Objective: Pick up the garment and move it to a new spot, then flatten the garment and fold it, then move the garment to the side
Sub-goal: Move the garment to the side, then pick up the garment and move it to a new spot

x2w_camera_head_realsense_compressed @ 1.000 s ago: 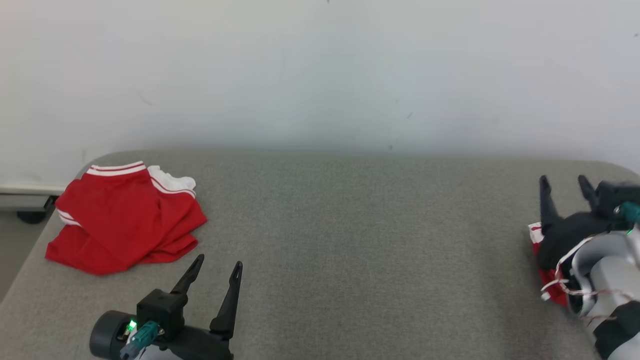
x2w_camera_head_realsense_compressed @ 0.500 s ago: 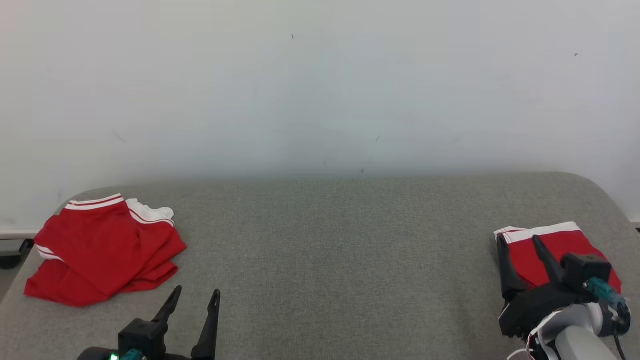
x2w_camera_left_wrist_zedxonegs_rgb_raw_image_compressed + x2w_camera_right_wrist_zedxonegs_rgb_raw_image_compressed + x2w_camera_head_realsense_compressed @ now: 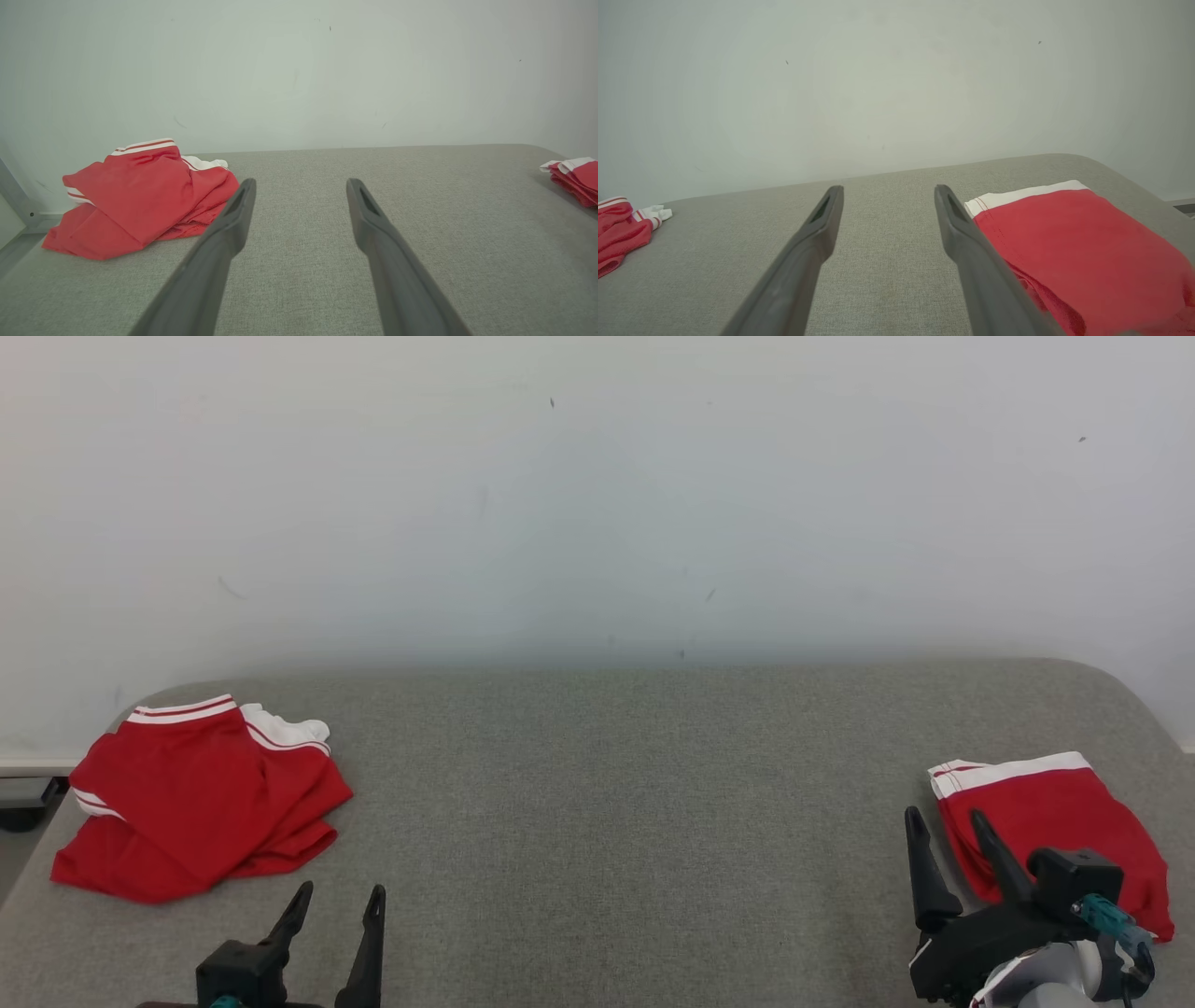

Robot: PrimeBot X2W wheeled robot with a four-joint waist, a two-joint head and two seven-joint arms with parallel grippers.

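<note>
A crumpled red garment [image 3: 201, 793] with white bands lies at the far left of the grey table [image 3: 616, 803]; it is also in the left wrist view [image 3: 140, 196] and the right wrist view [image 3: 619, 228]. A folded red garment [image 3: 1055, 812] with a white band rests at the right edge [image 3: 1069, 242], also [image 3: 577, 177]. My left gripper [image 3: 338, 901] stands open near the front edge, just right of the crumpled garment. My right gripper [image 3: 945, 823] is open, just left of the folded garment, holding nothing.
A pale wall [image 3: 597, 495] rises behind the table. The table's rounded corners and side edges lie close to both garments. A wide stretch of bare grey cloth [image 3: 635, 840] separates the two arms.
The head camera tilted up and shifted, so the whole picture moved. My right gripper has drawn back off the folded garment toward the front edge; the left has dropped lower in view.
</note>
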